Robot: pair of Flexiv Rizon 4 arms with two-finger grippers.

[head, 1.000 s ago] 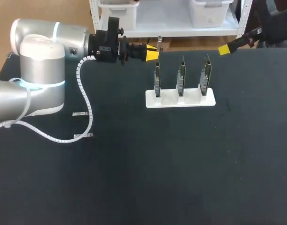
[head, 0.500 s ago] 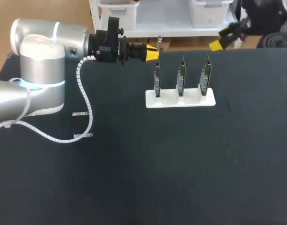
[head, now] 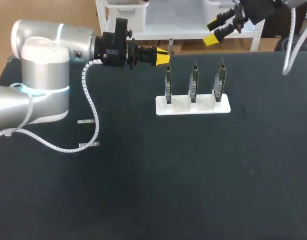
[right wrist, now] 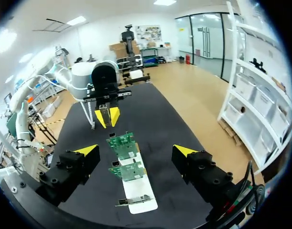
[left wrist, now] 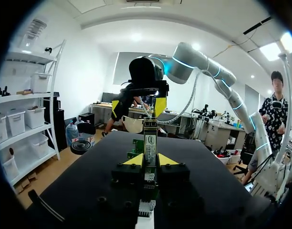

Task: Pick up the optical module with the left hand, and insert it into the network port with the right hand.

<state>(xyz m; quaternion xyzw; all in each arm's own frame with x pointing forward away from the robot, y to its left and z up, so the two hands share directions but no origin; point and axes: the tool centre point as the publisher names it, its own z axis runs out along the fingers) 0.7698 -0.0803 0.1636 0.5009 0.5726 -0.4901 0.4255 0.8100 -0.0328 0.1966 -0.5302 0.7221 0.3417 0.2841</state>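
Holding the optical module (left wrist: pixel 149 138) tight in the left gripper (head: pixel 163 57), over the desk's far edge. Hovering with the right gripper (right wrist: pixel 136 150) wide open, empty. Next: move closer, grab it straight

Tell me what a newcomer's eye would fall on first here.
The white stand with three upright green boards at the table's far middle. Beside it the left arm's fingers grip the optical module; the right arm's fingers hang open beyond the far edge.

Clamped left end effector (head: pixel 166 56), splayed right end effector (right wrist: pixel 135 151).
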